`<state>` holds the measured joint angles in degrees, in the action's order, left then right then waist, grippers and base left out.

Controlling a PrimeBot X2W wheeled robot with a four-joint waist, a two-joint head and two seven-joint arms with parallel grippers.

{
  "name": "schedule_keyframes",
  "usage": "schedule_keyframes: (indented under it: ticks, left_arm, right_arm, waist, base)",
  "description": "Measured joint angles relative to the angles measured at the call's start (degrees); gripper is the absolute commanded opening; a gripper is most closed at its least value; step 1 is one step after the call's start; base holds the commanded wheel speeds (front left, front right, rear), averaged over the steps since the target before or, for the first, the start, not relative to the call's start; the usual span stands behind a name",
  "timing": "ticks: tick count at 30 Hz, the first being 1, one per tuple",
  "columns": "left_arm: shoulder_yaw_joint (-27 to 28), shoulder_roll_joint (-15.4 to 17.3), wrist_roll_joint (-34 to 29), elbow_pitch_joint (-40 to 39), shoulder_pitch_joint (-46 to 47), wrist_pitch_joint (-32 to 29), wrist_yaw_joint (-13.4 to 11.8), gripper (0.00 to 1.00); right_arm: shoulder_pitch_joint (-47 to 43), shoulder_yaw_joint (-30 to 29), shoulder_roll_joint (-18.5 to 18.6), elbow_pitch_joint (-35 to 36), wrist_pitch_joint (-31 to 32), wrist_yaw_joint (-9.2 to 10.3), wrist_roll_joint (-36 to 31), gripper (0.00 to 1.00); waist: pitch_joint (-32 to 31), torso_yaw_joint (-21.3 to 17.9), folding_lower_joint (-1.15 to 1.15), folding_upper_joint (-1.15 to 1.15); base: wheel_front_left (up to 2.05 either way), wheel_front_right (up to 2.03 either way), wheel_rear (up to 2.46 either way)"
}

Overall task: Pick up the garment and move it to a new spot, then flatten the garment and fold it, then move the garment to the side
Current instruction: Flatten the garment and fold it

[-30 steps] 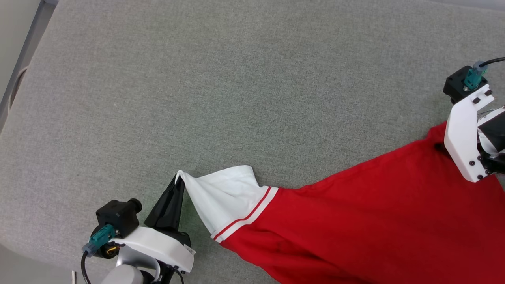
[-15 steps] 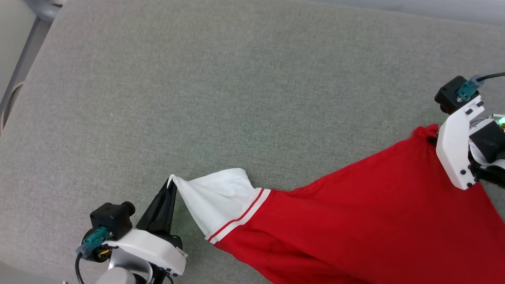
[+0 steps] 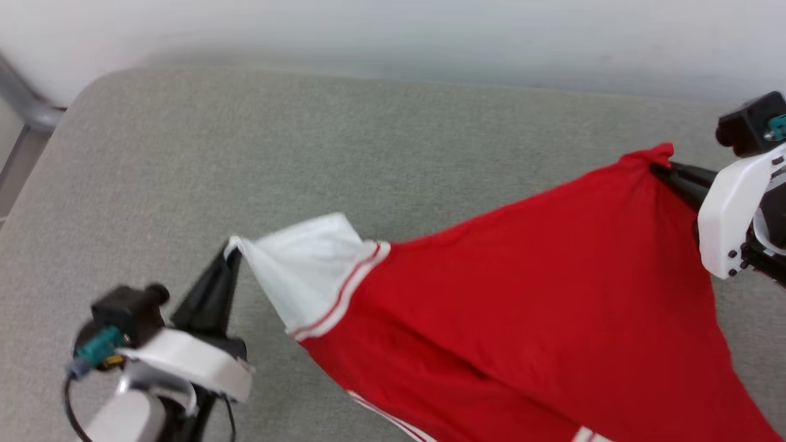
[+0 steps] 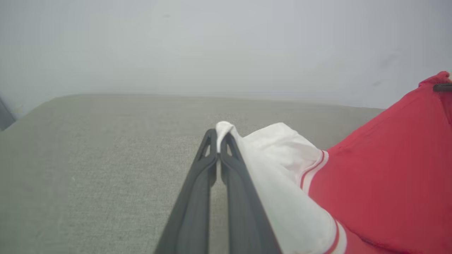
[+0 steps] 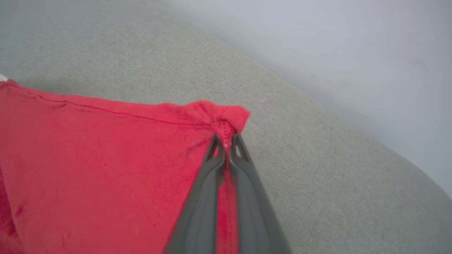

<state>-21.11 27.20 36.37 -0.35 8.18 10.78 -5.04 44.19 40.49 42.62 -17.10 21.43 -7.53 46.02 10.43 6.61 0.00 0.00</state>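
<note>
Right now the garment point(image 3: 522, 294), a red jersey T-shirt of soft knit, hangs stretched btwn both hands over the bench point(image 3: 307, 153). Its lower part drops past the head view's bottom edge, so I can't tell if it touches the cover.

Left hand point(image 3: 232, 250): two long dark fingers pressed together, pinching the tip of the white short sleeve point(image 3: 301, 270). The sleeve pulls into a cone shape, w/ white-and-red striped trim point(image 3: 344, 287) where it meets the red body.

Right hand point(image 3: 658, 167): fingers likewise closed tight on a bunched red corner, w/ a stitched seam running into the pinch. Cloth puckers into small folds there.

Btwn the two grips the top edge runs taut and approx. straight, and the red panel falls away in broad smooth folds. More striped trim peeks out low on the shirt.

Bench has a grey-green woven cover, coarse and matte, w/ a rounded corner at far left. Behind it is a plain, smooth, pale wall point(image 3: 393, 37).
</note>
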Motion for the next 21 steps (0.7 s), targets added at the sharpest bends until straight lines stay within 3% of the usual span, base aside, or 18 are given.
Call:
schedule_keyframes:
  ticks: [13, 21]
  left_arm:
    - [3.7, 4.8, -1.3, -9.7, 19.5, -6.4, 1.1, 0.0]
    - [4.2, 4.2, -1.9, -9.1, 37.4, -10.0, 2.8, 0.0]
  right_arm:
    - [-0.7, -15.6, -1.6, 7.9, -3.4, 0.0, -3.2, 0.0]
    - [4.2, -24.8, -4.4, 12.9, -1.1, 0.0, -7.2, 0.0]
  waist:
    - [-2.0, -4.1, 0.0, 0.0]
    - [1.8, -4.6, 0.0, 0.0]
  base:
    - [0.0, 0.0, 0.0]
    - [0.0, 0.0, 0.0]
